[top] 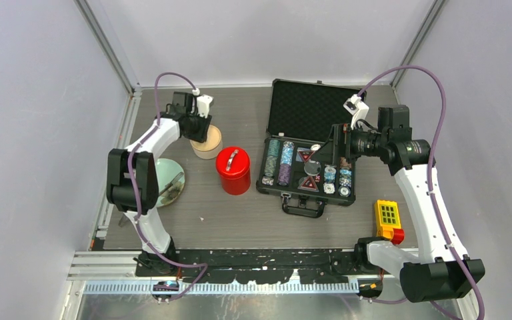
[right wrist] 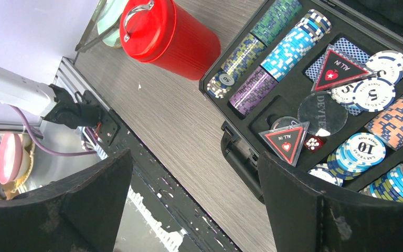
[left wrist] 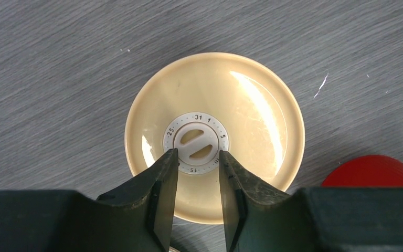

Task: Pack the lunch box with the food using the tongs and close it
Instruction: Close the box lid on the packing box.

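The lunch box stands at the back left with its cream lid on top; I cannot see the steel wall from above. My left gripper hangs straight over it. Its fingers have narrowed onto the white dial knob at the lid's centre, one tip at each side. The pale green plate lies in front of that, partly under the left arm, with the silver tongs across it. The food cannot be made out. My right gripper is wide open and holds nothing, high over the black case.
A red canister with a metal handle stands between the lunch box and the open black poker chip case. A yellow button box sits at the front right. A black rail runs along the near table edge.
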Motion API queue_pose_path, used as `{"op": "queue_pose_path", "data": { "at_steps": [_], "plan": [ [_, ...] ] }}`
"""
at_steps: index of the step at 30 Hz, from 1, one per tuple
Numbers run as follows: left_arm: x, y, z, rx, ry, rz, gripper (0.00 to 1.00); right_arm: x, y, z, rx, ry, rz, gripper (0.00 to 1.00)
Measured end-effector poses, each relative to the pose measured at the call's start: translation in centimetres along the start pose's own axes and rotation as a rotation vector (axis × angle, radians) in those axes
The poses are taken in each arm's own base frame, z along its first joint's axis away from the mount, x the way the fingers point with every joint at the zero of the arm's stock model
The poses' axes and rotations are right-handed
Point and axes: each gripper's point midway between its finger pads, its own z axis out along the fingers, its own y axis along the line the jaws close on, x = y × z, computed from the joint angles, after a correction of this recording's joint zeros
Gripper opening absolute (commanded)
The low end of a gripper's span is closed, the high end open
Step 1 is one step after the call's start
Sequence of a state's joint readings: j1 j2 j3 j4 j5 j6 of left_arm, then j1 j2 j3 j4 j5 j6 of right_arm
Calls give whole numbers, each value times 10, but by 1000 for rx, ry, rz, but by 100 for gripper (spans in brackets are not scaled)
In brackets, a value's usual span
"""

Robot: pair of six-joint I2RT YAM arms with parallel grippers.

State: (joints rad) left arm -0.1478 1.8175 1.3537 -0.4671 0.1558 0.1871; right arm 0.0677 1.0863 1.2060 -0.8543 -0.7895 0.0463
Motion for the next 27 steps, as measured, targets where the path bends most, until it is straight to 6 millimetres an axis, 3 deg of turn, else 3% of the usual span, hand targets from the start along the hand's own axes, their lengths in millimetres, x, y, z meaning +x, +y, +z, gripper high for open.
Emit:
{"op": "queue_pose_path", "data": {
  "at_steps": [9, 16, 18, 22, 24, 27],
  "plan": [
    [-6, 0, 2, 0, -17, 10, 58, 0, 0, 0, 1, 0, -1, 93],
    [-1, -7, -13, 43, 54, -2, 66, 0, 0, 0, 1, 0, -1, 93],
    [-11, -7, -19, 45, 40, 1, 69, 0, 0, 0, 1, 0, -1, 93],
    [-50, -1, -25, 42, -30, 12, 75, 0, 0, 0, 1, 0, 0, 93],
    [-70, 4, -18, 47, -62, 14, 77, 1, -1, 0, 1, 1, 1, 93],
    [-75, 6, 2, 79, -52, 1, 77, 2, -1, 0, 2, 3, -1, 93]
  ]
}}
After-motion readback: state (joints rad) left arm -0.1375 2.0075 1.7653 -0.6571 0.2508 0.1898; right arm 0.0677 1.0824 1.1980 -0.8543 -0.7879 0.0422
